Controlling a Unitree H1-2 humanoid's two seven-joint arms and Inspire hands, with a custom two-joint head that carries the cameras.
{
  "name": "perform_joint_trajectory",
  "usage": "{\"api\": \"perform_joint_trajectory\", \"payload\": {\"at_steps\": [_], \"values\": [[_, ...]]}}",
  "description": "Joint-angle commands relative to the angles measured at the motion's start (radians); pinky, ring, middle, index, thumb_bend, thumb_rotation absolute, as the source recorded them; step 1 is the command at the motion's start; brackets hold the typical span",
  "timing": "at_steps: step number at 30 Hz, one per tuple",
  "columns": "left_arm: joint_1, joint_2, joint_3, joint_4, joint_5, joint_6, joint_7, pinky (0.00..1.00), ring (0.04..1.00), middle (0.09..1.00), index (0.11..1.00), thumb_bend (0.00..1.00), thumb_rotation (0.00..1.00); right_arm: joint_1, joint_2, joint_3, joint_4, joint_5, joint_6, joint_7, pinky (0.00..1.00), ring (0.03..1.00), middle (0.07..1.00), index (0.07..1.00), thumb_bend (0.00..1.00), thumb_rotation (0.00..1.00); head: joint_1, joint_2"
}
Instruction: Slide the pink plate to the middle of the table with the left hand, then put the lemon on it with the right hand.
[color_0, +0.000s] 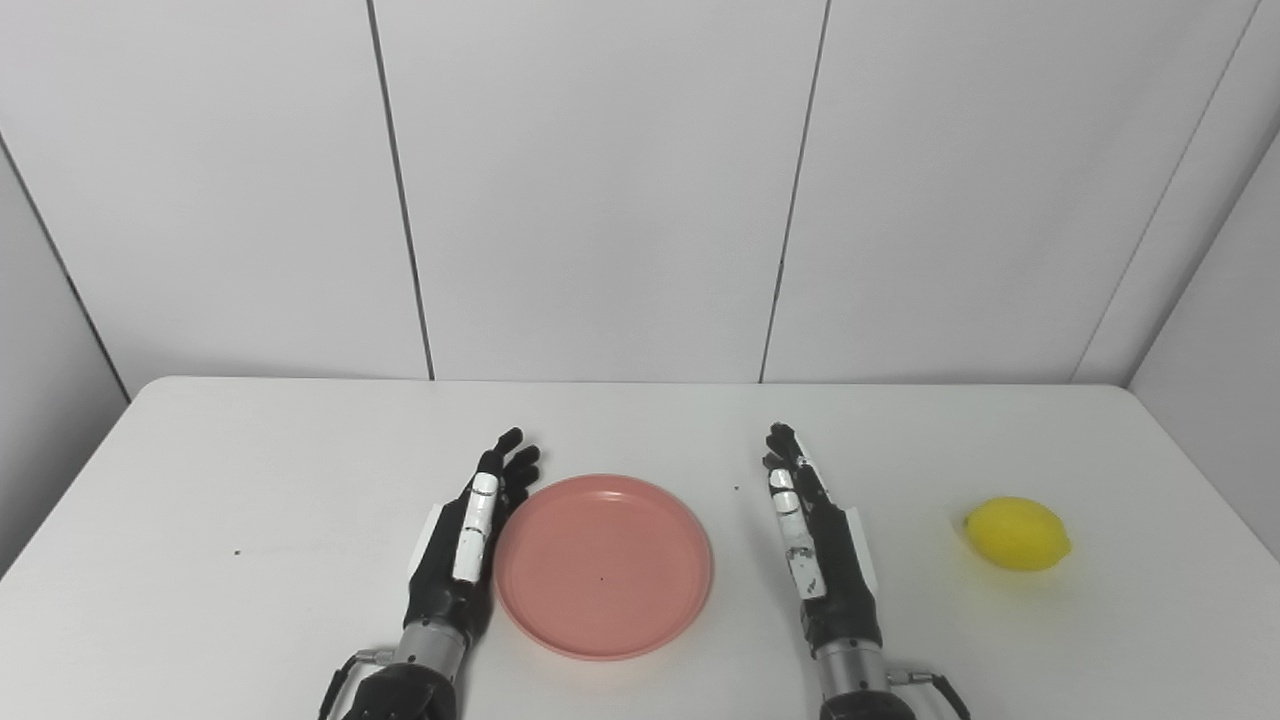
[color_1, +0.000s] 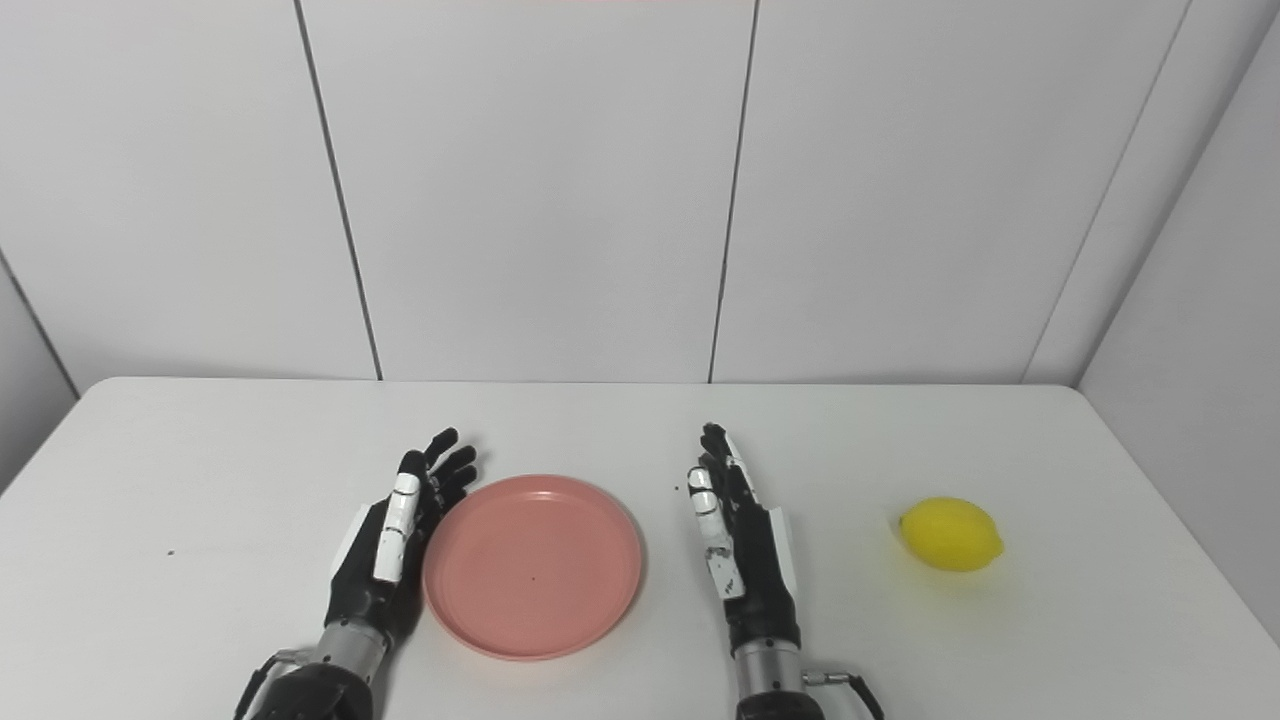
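Note:
The pink plate (color_0: 603, 565) lies flat near the table's front, about midway across, with nothing on it. My left hand (color_0: 467, 540) stands on edge along the plate's left rim, fingers stretched out and open, touching or nearly touching it. A short gap to the right of the plate, my right hand (color_0: 815, 545) rests on edge, also open and holding nothing. The yellow lemon (color_0: 1017, 534) sits on the table further right, well apart from the right hand.
The white table (color_0: 250, 480) runs back to a white panelled wall. Its right edge lies close beyond the lemon. A few tiny dark specks dot the surface.

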Motion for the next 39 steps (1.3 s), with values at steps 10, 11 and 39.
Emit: {"api": "perform_joint_trajectory", "payload": {"at_steps": [10,11,39], "values": [[-0.012,-0.034,-0.02,0.096,0.013,-0.083,-0.026,0.93,0.905,0.902,0.902,0.65,1.0,-0.028,0.004,0.009,0.017,-0.02,-0.059,-0.019,0.92,0.908,0.917,0.913,0.67,1.0,-0.024,0.001],[-0.011,-0.036,-0.021,0.099,0.012,-0.088,-0.028,0.93,0.903,0.9,0.899,0.65,1.0,-0.028,0.003,0.01,0.015,-0.022,-0.058,-0.02,0.91,0.906,0.915,0.912,0.67,1.0,-0.034,0.007],[-0.019,-0.039,-0.03,0.147,0.017,-0.129,-0.086,0.91,0.907,0.905,0.904,0.67,1.0,0.003,-0.077,-0.087,-0.236,-0.252,0.083,-0.156,0.86,0.912,0.913,0.918,0.65,0.76,-0.146,0.016]]}}
